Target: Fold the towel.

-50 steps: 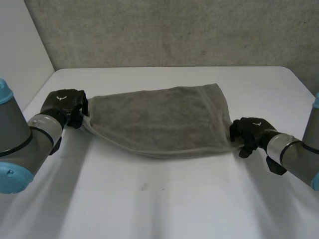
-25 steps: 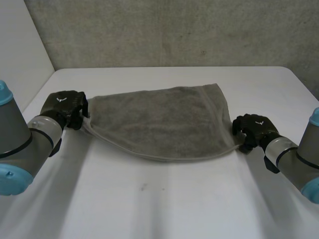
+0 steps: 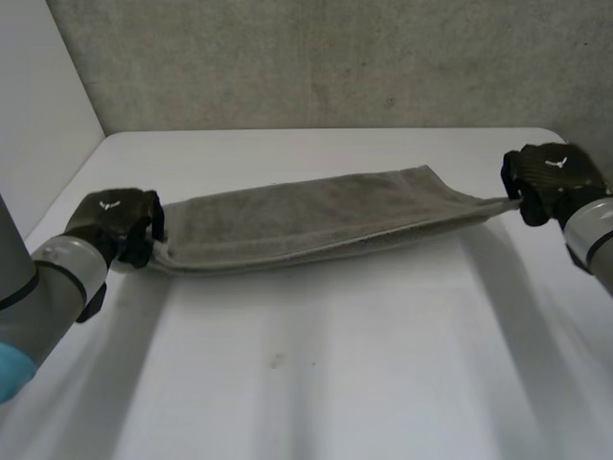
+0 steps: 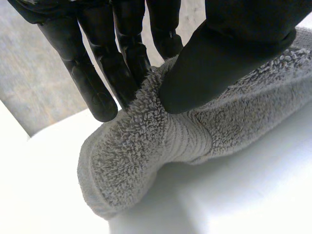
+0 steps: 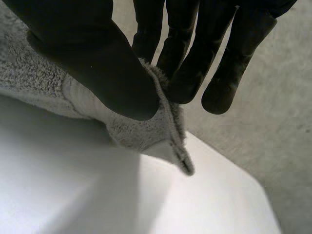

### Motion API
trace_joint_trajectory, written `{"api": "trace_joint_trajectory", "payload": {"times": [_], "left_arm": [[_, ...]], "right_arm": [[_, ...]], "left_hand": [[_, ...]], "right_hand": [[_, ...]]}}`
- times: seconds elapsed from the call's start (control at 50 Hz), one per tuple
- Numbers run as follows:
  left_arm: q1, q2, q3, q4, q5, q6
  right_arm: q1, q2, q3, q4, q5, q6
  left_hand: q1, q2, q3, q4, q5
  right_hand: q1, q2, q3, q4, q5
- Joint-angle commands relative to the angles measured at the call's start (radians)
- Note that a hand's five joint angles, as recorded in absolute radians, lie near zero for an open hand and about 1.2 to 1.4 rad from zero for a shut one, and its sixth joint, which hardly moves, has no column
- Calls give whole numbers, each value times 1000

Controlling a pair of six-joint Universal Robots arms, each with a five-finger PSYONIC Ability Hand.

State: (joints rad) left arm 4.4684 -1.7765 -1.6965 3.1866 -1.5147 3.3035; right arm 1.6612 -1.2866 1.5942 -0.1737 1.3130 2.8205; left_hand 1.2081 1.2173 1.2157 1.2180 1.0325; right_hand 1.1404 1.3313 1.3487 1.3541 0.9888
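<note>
Left black robot hand (image 3: 120, 222) sits low and near, thumb clamped against straight fingers (image 4: 92, 83), pinching one end of the grey terry towel (image 3: 306, 218). Right black robot hand (image 3: 551, 177) reaches wide, same thumb-to-finger pinch on the opposite end.

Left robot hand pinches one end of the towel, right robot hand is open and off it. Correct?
No. The right robot hand also pinches the towel, at its other end; the right wrist view shows it. The left robot hand does pinch its end.

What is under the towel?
Just the white table, seen below each pinched end of the towel. The left hand and right hand hold it. Its middle hides the table beneath.
</note>
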Motion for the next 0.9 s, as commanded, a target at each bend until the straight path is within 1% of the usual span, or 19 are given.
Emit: {"api": "trace_joint_trajectory", "payload": {"times": [0.02,0.06,0.08,0.12,0.16,0.3,0.34,0.36,0.4,0.46,0.5,0.52,0.56,0.58,0.62,0.66,0.72,0.84,0.9], "left_arm": [[29,107,-101,-143,-2,10],[41,141,-115,-169,1,10],[41,141,-115,-169,1,10],[60,207,-140,-203,8,8],[63,228,-153,-205,10,8],[64,224,-170,-163,8,8],[57,165,-164,-94,5,8],[57,164,-164,-94,5,8],[52,77,-131,-22,1,10],[52,34,-104,6,-1,8],[52,-62,-42,56,-7,7],[52,-63,-42,56,-7,7],[49,-171,42,82,-13,5],[49,-172,43,82,-13,5],[46,-219,86,82,-16,5],[37,-314,173,82,-35,-1],[29,-385,239,84,-59,-1],[-6,-487,372,82,-116,5],[-8,-518,423,82,-134,5]], "right_arm": [[-6,-172,-22,369,17,-387],[-8,-189,-22,445,23,-464],[-8,-189,-22,445,23,-464],[-8,-230,-22,563,29,-548],[-8,-249,-22,595,29,-553],[8,-241,-2,560,14,-547],[12,-157,-5,489,22,-543],[12,-157,-5,488,22,-543],[29,-41,-37,420,31,-541],[49,13,-69,387,34,-536],[77,119,-140,334,48,-512],[77,119,-140,333,48,-512],[87,209,-213,284,58,-486],[87,210,-214,284,58,-486],[100,289,-273,226,58,-464],[104,328,-298,192,60,-458],[110,386,-341,128,68,-455],[114,472,-417,17,83,-451],[115,518,-463,7,86,-452]], "left_hand": [[188,179,181,178,189],[188,179,181,178,189],[188,179,181,178,189],[188,179,181,178,189],[188,179,181,178,189],[188,179,181,178,189],[188,179,181,178,189],[188,179,181,178,189],[188,179,181,178,189],[188,179,181,178,189],[188,179,181,178,189],[188,179,181,178,189],[188,179,181,178,189],[188,179,181,178,189],[188,179,181,178,189],[188,179,181,178,189],[188,179,181,178,189],[188,179,181,178,189],[188,179,181,178,189]], "right_hand": [[256,65,48,42,233],[256,65,48,42,233],[256,65,48,42,233],[256,65,48,42,233],[256,65,48,42,233],[256,65,48,42,233],[256,65,48,42,233],[256,65,48,42,233],[256,65,48,42,233],[256,65,48,42,233],[256,65,48,42,233],[256,65,48,42,233],[256,65,48,42,233],[256,65,48,42,233],[256,65,48,42,233],[256,65,48,42,233],[256,65,48,42,233],[256,65,48,42,233],[256,65,48,42,233]]}}
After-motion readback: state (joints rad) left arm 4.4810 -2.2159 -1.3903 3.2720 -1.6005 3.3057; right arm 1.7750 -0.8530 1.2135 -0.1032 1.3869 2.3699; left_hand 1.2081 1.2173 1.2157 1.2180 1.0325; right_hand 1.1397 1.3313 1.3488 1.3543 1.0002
